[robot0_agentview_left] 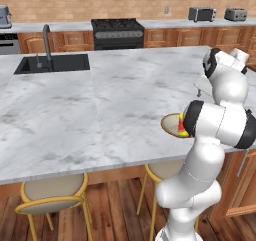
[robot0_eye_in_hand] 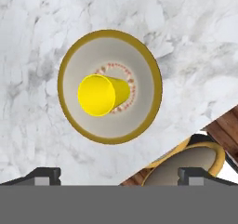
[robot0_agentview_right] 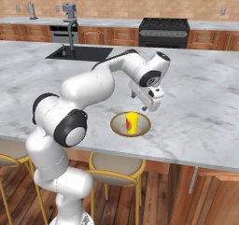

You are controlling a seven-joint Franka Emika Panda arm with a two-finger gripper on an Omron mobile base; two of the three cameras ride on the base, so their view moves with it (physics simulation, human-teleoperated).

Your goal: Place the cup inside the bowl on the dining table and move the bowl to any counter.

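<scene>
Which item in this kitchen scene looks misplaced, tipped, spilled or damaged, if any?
Nothing stands out. The small yellow cup stands upright in the middle of the wide shallow tan-rimmed bowl, which sits flat near the edge of the white-grey marble dining table. No spill or damage shows.

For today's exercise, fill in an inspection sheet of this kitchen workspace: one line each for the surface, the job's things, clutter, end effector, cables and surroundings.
Surface: dining table, white-grey marble, with a black sink set in it.
Job's things: cup, yellow, stands upright inside the bowl; the bowl sits near the table's front edge.
Clutter: nothing seen on the table near the bowl.
End effector: end effector open, above the cup and bowl, holding nothing.
Cables: nothing seen.
Surroundings: counter along the brick wall, carrying two toasters; black stove; yellow-framed stools under the table edge.
</scene>
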